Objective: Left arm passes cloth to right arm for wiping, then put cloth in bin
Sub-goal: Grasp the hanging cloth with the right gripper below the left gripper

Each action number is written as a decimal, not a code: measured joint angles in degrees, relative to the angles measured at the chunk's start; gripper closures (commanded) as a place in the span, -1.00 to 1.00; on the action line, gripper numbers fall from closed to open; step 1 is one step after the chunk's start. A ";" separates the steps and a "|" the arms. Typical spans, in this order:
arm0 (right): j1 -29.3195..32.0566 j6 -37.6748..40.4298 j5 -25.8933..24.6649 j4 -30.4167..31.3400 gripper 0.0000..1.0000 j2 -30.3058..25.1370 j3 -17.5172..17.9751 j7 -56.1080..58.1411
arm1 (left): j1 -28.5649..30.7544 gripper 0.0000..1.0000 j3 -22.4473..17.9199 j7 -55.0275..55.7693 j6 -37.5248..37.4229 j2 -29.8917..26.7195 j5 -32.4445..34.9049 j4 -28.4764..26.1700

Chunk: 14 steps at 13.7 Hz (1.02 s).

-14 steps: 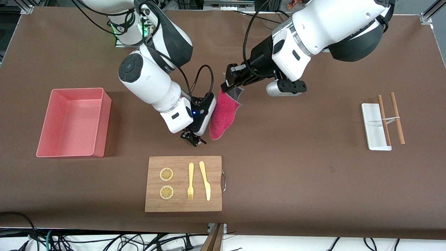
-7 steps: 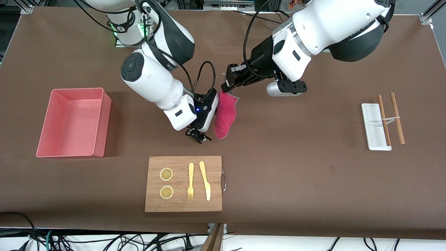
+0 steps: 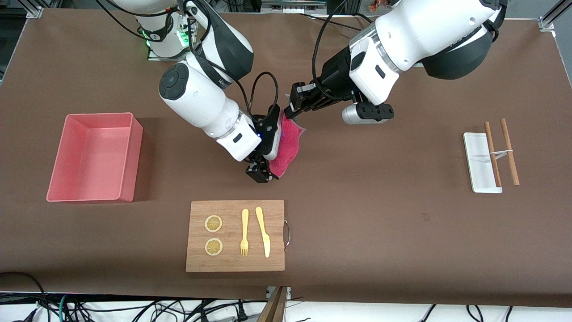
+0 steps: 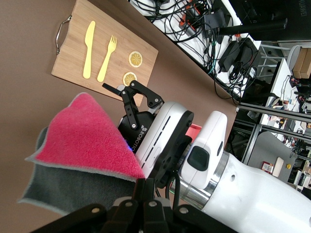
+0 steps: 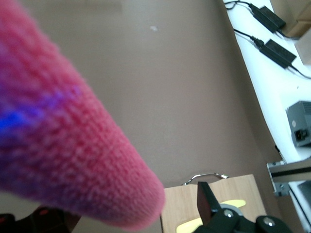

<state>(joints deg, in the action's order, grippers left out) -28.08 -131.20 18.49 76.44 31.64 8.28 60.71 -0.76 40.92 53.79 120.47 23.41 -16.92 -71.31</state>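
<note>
My left gripper (image 3: 291, 107) is shut on the top corner of the magenta cloth (image 3: 288, 144), which hangs over the middle of the table. In the left wrist view the fingers (image 4: 148, 187) pinch that corner where the pink face (image 4: 87, 138) meets the grey underside. My right gripper (image 3: 261, 172), below the blue wrist light, is open beside the cloth's lower end. In the right wrist view the cloth's tip (image 5: 73, 145) hangs between its spread fingers (image 5: 206, 196). The pink bin (image 3: 98, 115) stands toward the right arm's end of the table.
A wooden board (image 3: 277, 210) with two lemon slices, a yellow fork and a yellow knife lies nearer the camera than the grippers. A white flat tray (image 3: 474, 152) with brown chopsticks lies toward the left arm's end.
My right arm has swung toward the hanging cloth, bringing its open gripper up to the cloth's lower end. The cloth has drawn in against the right wrist. My left gripper has held still.
</note>
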 measured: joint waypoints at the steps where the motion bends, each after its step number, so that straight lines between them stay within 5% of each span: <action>1: 0.00 0.00 0.00 0.00 -0.99 0.00 -0.04 1.56 | 0.00 1.00 0.00 0.00 -0.11 0.00 0.00 -0.01; 9: -0.26 0.06 0.00 0.06 -0.99 0.00 -0.04 6.01 | 0.00 1.00 0.00 0.00 -0.40 0.00 0.02 -0.03; 14: -1.73 0.11 -0.01 0.23 -0.74 0.02 -0.02 6.07 | 0.00 1.00 0.00 0.00 -0.45 0.00 0.02 -0.03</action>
<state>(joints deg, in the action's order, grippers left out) -29.81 -131.09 18.48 76.67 31.66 8.26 66.78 -0.76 40.91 53.79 120.03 23.41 -16.89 -71.34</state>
